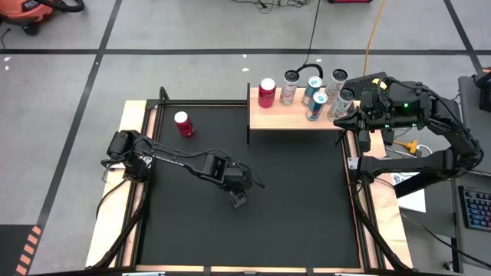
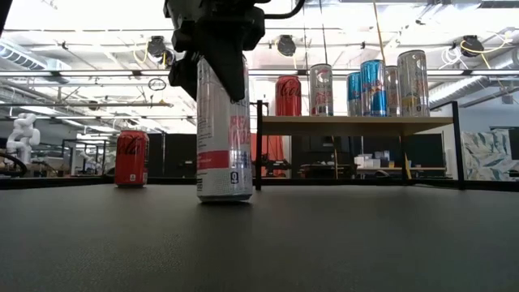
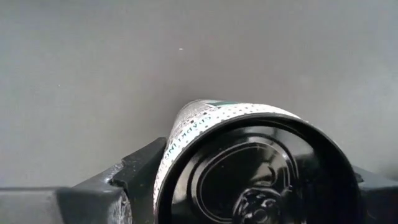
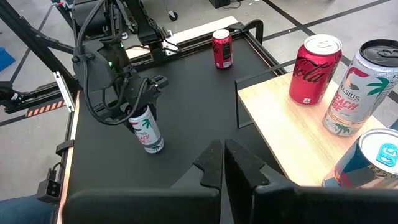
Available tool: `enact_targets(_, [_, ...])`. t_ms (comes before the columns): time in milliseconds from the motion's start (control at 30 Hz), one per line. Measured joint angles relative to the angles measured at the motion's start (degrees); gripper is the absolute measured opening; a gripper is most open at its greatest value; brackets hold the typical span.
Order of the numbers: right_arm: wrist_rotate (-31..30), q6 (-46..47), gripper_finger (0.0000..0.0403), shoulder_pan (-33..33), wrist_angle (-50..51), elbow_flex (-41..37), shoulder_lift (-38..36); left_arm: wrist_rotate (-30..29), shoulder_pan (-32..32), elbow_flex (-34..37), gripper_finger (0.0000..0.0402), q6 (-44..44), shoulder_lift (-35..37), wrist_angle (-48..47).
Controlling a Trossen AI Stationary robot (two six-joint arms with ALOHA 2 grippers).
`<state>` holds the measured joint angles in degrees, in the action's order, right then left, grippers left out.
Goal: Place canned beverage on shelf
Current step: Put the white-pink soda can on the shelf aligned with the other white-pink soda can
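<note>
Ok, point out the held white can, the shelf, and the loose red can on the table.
white can [image 2: 223, 154], low view, label side
shelf [image 1: 280, 118], high view, bare board
red can [image 1: 182, 123], high view, top

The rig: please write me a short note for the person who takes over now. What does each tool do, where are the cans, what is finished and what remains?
Left tool: closed around the top of a tall white can that stands upright on the black table, near its middle.
Right tool: shut, empty, waiting beside the shelf's right end.
Shelf: already holds a red can and five tall slim cans.
Another short red can stands on the table near the far left corner.
Done: white can gripped.
Left: lift it, carry it to the shelf, set it in a free spot; then probably the red can on the table.
</note>
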<state>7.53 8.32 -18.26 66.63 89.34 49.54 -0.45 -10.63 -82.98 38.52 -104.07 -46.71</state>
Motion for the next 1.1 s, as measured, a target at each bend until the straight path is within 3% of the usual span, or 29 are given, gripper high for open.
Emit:
enact_targets(300, [0.0, 0.0, 0.0, -0.02, 0.02, 0.0, 0.0, -0.42, -0.04, 0.0, 0.0242, -1.81, 0.0, 1.79])
enact_targets(1100, [0.0, 0.0, 0.0, -0.01, 0.02, 0.0, -0.02, -1.6, 1.09, -6.02, 0.0242, -7.68, 0.07, 1.92])
